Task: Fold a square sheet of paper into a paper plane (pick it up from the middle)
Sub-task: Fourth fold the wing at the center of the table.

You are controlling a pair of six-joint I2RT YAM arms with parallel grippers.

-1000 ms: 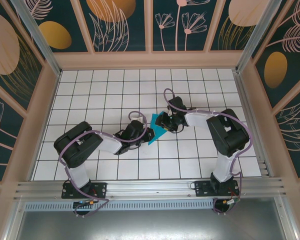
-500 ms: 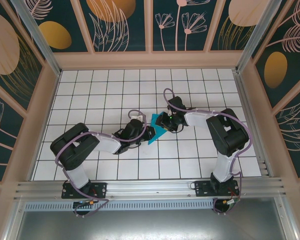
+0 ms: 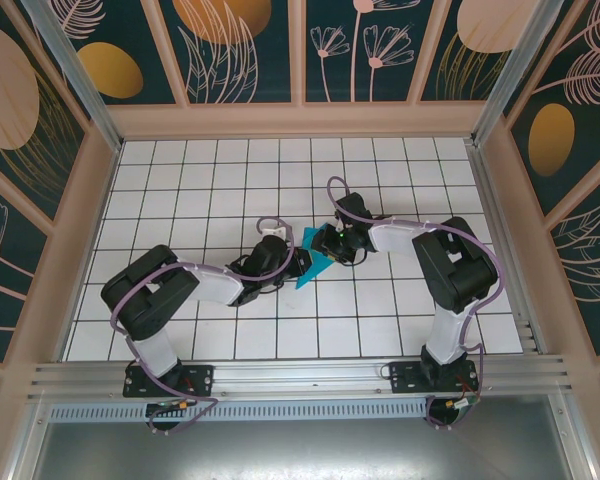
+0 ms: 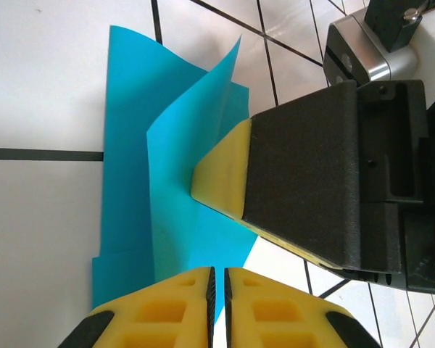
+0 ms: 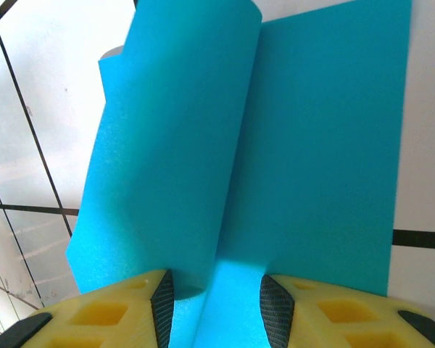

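Your left pincer (image 4: 219,274) is slightly open, its yellow fingertips close together with only a narrow gap between them at the edge of the square sheet of paper (image 4: 130,138); you cannot tell whether a layer is caught between them. Your right pincer (image 5: 214,286) stands open, its two fingers straddling the crease where one teal flap curls up off the flat layer, and one tip rests on the sheet. You will find the partly folded paper near the middle of the white gridded desk (image 3: 180,180), between the two pincers.
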